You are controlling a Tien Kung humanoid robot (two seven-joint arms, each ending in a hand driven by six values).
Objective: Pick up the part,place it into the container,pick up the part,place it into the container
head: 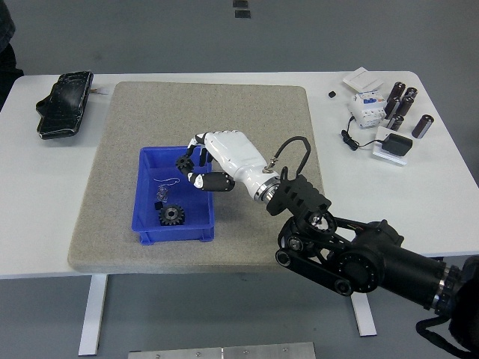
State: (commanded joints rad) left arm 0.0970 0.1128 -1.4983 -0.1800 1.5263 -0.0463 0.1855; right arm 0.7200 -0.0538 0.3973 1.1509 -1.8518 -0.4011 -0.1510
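Over the blue container [147, 196]: right hand [196, 161], fingers curled on a small dark part [184, 162], apparently a gear. Already inside: a black gear [171, 215] and a wire piece [166, 180]. Left to do: release into it.

No readable text, label, brand, number or sign anywhere; only blurred, illegible markings on the white breaker unit [366, 103] at two o'clock on the table [45, 194], too small to make out.
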